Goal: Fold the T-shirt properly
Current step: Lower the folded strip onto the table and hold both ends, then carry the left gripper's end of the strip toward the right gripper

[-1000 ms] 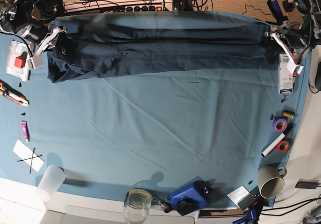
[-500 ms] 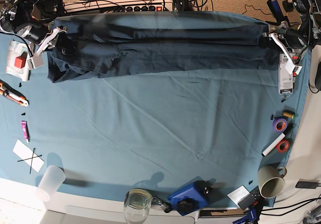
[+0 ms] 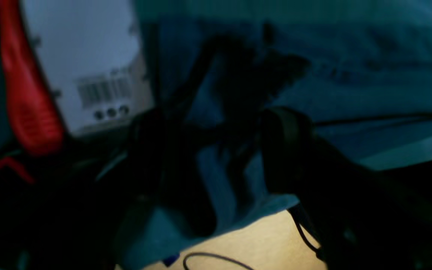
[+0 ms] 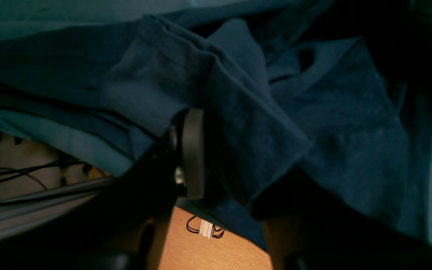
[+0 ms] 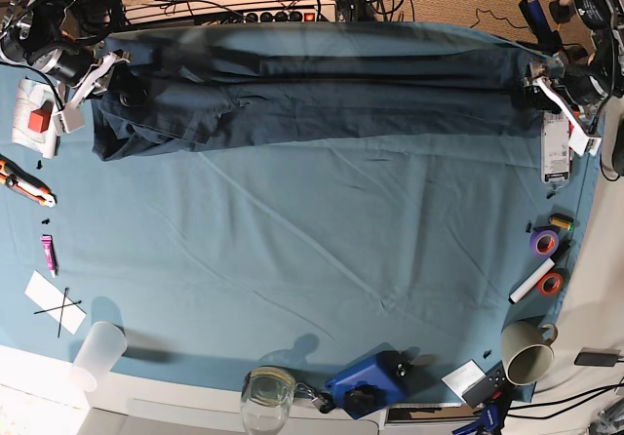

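The dark navy T-shirt (image 5: pixel 312 94) lies as a long folded band along the far edge of the teal tablecloth (image 5: pixel 312 250). At its left end in the base view, my right gripper (image 5: pixel 115 79) is shut on the T-shirt. The right wrist view shows a fold of the T-shirt (image 4: pixel 332 131) caught in the right gripper (image 4: pixel 234 165), against its grey pad (image 4: pixel 192 150). My left gripper (image 5: pixel 536 72) is at the shirt's right end. The dark, blurred left wrist view shows the left gripper (image 3: pixel 219 146) open, with the T-shirt (image 3: pixel 351 75) beyond its fingers.
A white barcoded box (image 5: pixel 554 147) lies beside the left arm. Tape rolls (image 5: pixel 544 242) and a mug (image 5: pixel 526 352) sit at the right edge. Along the near edge are a plastic cup (image 5: pixel 97 355), a glass (image 5: pixel 267 393) and a blue device (image 5: pixel 369 381). An orange tool (image 5: pixel 24 183) lies at the left.
My left arm has shifted slightly to the right, away from the shirt's end, and now covers more of the white box. The right arm and the shirt have not moved.
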Controlling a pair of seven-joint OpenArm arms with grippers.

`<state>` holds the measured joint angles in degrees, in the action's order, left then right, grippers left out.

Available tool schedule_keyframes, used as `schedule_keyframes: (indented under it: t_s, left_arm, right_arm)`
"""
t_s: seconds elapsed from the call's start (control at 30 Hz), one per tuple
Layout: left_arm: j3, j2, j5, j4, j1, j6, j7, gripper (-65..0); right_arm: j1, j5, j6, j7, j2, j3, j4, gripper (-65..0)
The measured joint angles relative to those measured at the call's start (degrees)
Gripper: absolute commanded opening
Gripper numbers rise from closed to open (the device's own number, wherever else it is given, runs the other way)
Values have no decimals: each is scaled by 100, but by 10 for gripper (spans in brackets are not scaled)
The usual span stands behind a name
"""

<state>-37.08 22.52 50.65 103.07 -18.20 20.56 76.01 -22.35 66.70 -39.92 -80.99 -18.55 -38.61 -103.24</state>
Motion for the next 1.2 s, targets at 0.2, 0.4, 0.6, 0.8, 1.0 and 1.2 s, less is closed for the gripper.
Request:
schedule_keyframes:
  t_s: [0.2, 0.4, 0.6, 0.8, 1.0, 1.2]
  left_arm:
    - [-2, -343, 15, -291, -7, 4, -68, -290]
    - [-31, -328, 295, -654, 35, -42, -181, -290]
    - [-61, -267, 629, -1029, 96, -42, -260, -401]
    - [-55, -337, 879, -1235, 94, -61, -144, -650]
    - [-55, -348, 874, -1204, 96, -61, -149, -650]
    - [0, -409, 769, -621, 186, 195, 291, -650]
  right_arm:
    - [2, 2, 0, 0, 0, 0, 0, -517]
    - [0, -2, 0, 0, 0, 0, 0, -517]
    - [0, -4, 0, 0, 0, 0, 0, -517]
    - [0, -2, 0, 0, 0, 0, 0, -517]
    - [11, -2, 0, 0, 0, 0, 0, -517]
    - [13, -2, 0, 0, 0, 0, 0, -517]
